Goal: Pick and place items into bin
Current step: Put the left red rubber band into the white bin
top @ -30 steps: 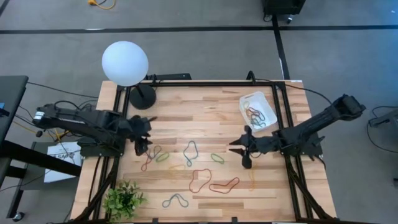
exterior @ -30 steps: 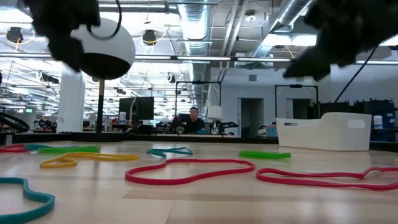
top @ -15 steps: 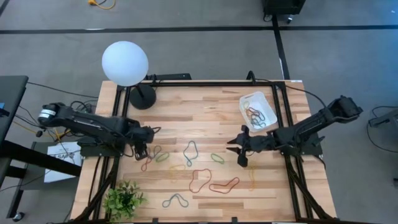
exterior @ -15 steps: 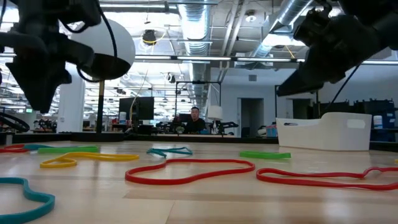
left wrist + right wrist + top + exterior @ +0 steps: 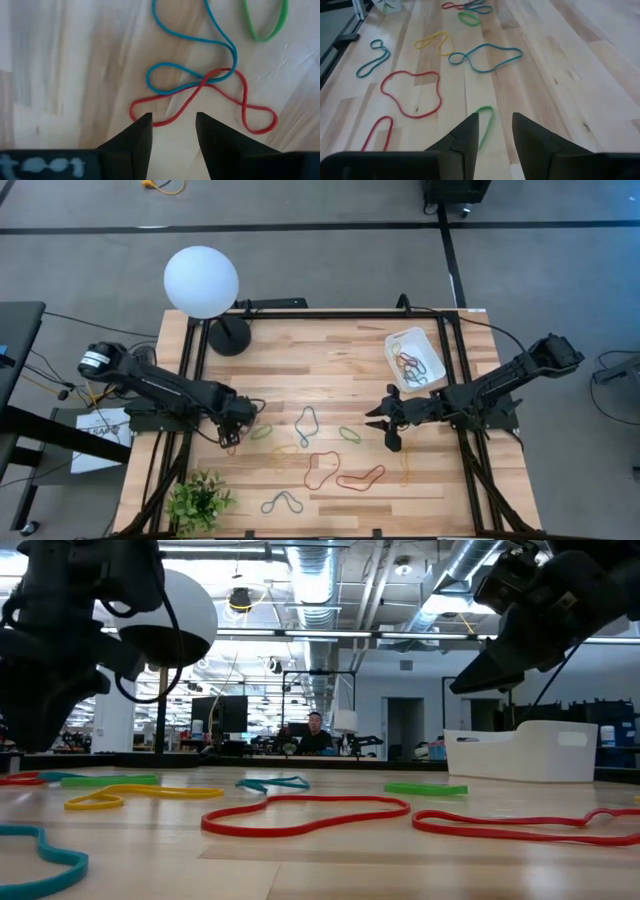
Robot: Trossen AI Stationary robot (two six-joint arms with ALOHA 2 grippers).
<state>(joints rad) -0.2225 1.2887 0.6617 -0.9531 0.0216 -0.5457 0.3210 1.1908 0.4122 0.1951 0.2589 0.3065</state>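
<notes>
The left gripper (image 5: 232, 437) hangs low over the left-centre of the wooden table (image 5: 330, 350), its fingers (image 5: 141, 131) parted with bare wood between them and nothing held. In the left wrist view a red band (image 5: 200, 100) twisted into a figure-eight lies just ahead of the fingertips, and a blue band (image 5: 192, 47) crosses over it near the middle of the frame. To do this pick well, the fingers should probably straddle the nearer red lobe, away from the crossing, so that only the red band comes up; closing at the overlap would likely drag the blue one along or let both slip. The band is thin and flat on the wood, so the tips will likely need to reach right down to the surface before closing. The right gripper (image 5: 392, 420) hovers right of centre, also parted and empty, with a green band (image 5: 486, 119) lying just ahead of its fingers (image 5: 470, 131). More loose bands are scattered across the lower middle of the high view. The white bin (image 5: 432, 352) sits at the upper right of the table, a few bands already inside.
</notes>
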